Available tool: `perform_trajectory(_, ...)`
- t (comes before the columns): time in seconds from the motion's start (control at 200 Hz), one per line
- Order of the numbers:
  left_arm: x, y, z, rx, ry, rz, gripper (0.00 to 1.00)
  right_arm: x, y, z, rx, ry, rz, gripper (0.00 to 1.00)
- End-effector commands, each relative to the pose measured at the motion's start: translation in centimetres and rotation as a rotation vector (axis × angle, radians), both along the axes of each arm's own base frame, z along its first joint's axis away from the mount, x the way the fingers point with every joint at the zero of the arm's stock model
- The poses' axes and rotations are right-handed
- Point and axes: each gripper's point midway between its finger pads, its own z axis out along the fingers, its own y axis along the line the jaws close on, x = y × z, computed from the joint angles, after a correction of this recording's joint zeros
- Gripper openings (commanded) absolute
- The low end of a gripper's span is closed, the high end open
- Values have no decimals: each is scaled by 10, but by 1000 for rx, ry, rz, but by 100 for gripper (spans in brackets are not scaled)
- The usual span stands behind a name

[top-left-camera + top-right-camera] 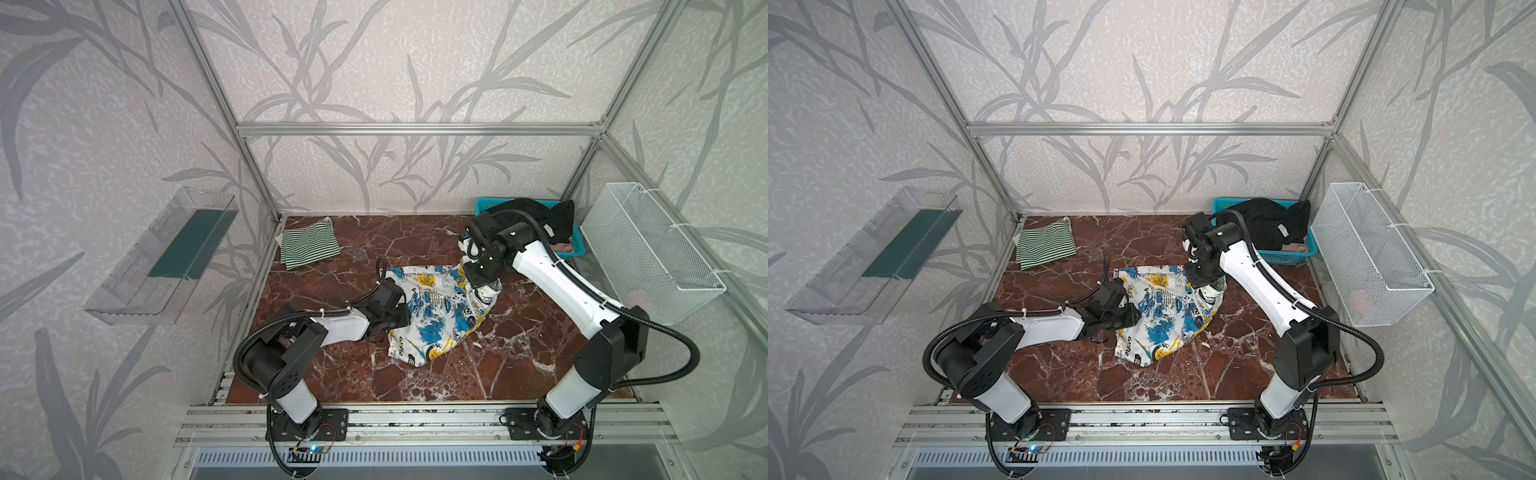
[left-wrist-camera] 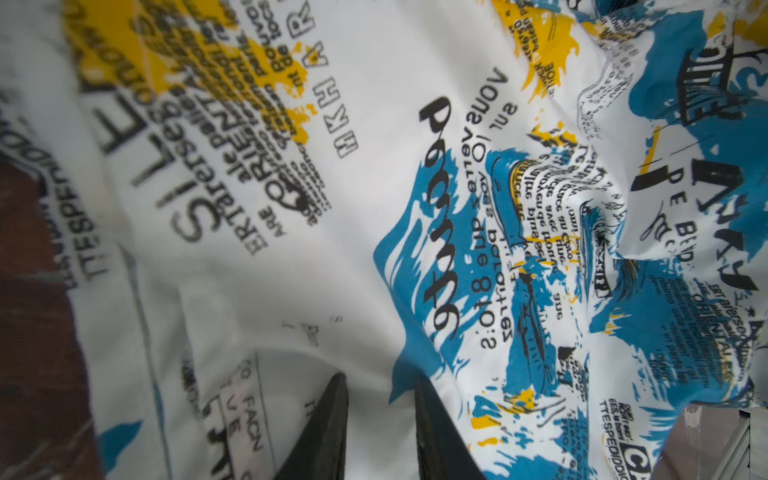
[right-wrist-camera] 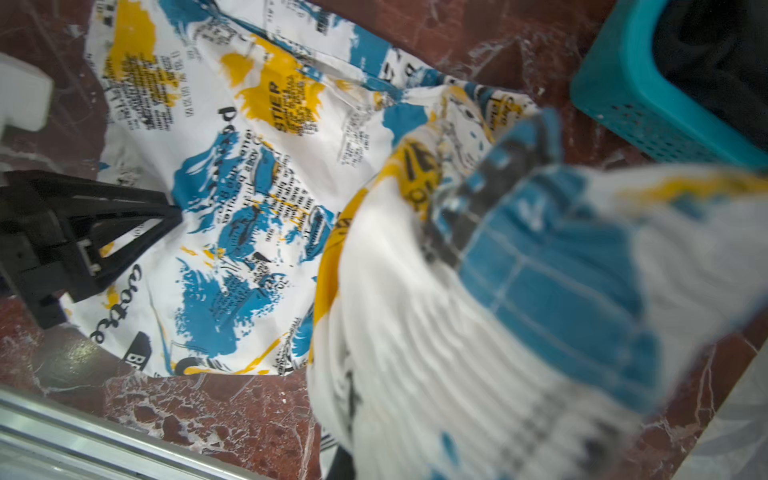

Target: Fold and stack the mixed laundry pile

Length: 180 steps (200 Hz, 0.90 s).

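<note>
A: L jaws first. State?
B: Narrow gap. Two black fingertips (image 2: 328,415) stand a little apart, flat cloth showing btwn them. Tips are down on the printed garment (image 1: 432,316) (image 2: 374,187), near its L edge. Side-on in the R wrist view, the tips touch the fabric.
A: R jaws?
B: Clamped tight on the same garment, at its far-R corner. Fingers themselves hidden: cloth is bunched round them and fills most of the R wrist view, blurred. In both top views that corner is lifted off the counter (image 1: 498,365), w/ the fabric trailing down from it.
A: So where's the garment overall?
B: Mid-counter, btwn the two arms. White w/ blue, yellow and black print. Mostly spread flat, creased, R corner raised.
A: Other laundry?
B: Green/white striped garment (image 1: 309,248), folded, lying flat at the far-L corner of the counter, well apart from the printed one. Then the black garment (image 1: 552,220), heaped in the teal basket (image 1: 486,204) at the far-R corner, spilling over the rim. Small pinkish piece (image 1: 563,248) under it, same basket, partly covered.
A: Surroundings?
B: White wire basket (image 1: 648,249) hung on the R wall, just beside the teal one. Clear plastic tray (image 1: 158,266) fixed to the L wall, apart from the counter. Counter surface is a red-brown marble pattern.
</note>
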Motion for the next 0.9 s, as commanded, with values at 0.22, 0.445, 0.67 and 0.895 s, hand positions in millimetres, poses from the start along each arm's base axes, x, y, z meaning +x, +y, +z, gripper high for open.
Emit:
perform_trajectory(0.22,-43,18,-47,78,194,23,29,-32,91,-45,59,139,78,2)
perform_trajectory(0.445,-43,35,-24,79,178,77,29,-38,119,-73,52,171,94,3)
perform_trajectory(0.67,-41,71,3,107,147,134,29,-36,132,-79,61,166,92,4)
perform_trajectory(0.895,-42,86,3,85,142,118,25,-33,153,-72,84,143,107,5)
